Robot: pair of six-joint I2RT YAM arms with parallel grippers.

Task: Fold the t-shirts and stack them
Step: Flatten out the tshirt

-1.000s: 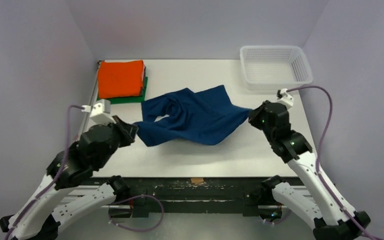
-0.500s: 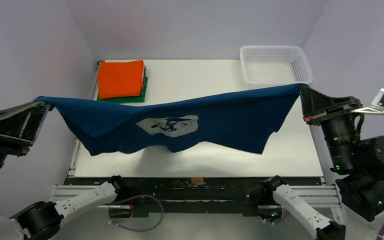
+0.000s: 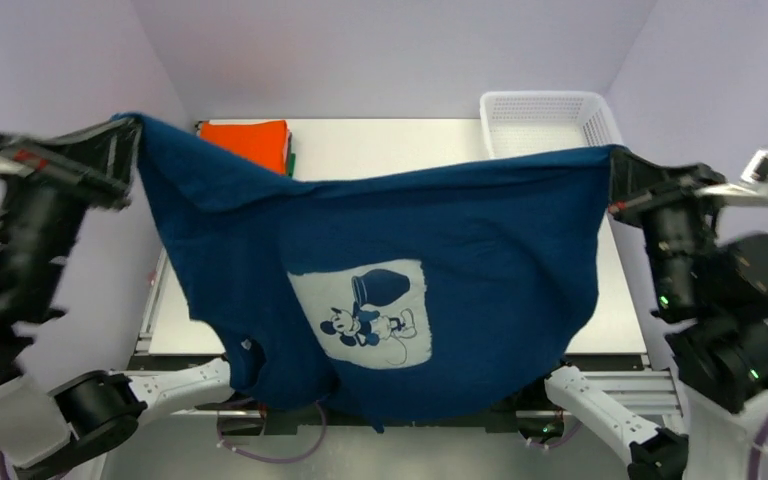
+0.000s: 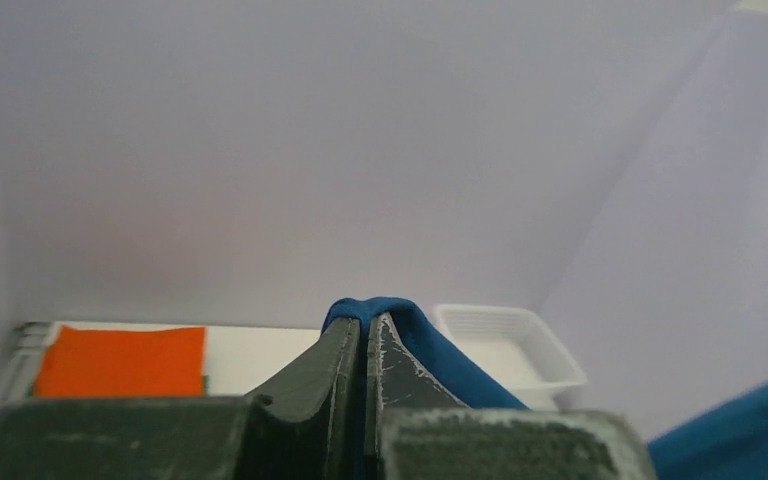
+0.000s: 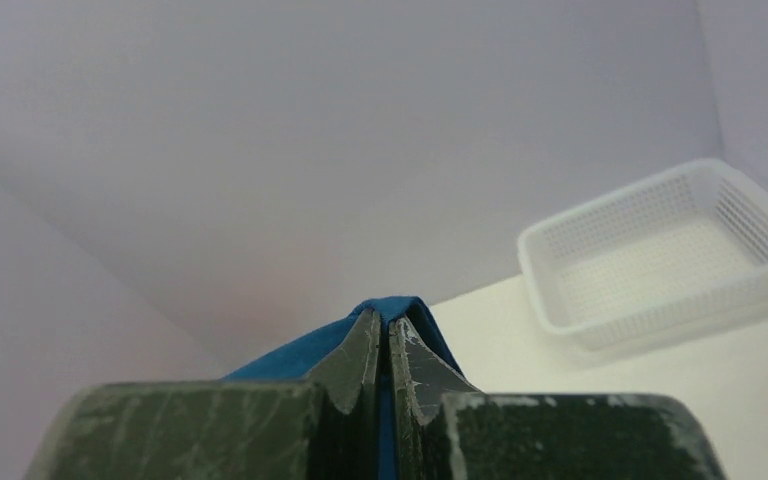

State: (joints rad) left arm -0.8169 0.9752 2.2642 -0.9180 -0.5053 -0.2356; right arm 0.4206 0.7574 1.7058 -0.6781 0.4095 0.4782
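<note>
Top view: navy blue cloth t-shirt with a light square cartoon-mouse print (image 3: 390, 250), hung spread in the air over the white table (image 3: 390, 150) between left gripper (image 3: 132, 132) and right gripper (image 3: 613, 162), probably to open it flat for folding; folded orange t-shirt (image 3: 250, 138) lies far left. Left wrist view: fingers (image 4: 340, 365) pressed together on a pinch of blue cloth. Right wrist view: fingers (image 5: 360, 360) likewise closed on a blue corner.

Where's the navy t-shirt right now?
Top view: the navy t-shirt hangs spread over the table, stretched between the left tool and right tool, partly hiding the folded orange t-shirt at far left.
</note>
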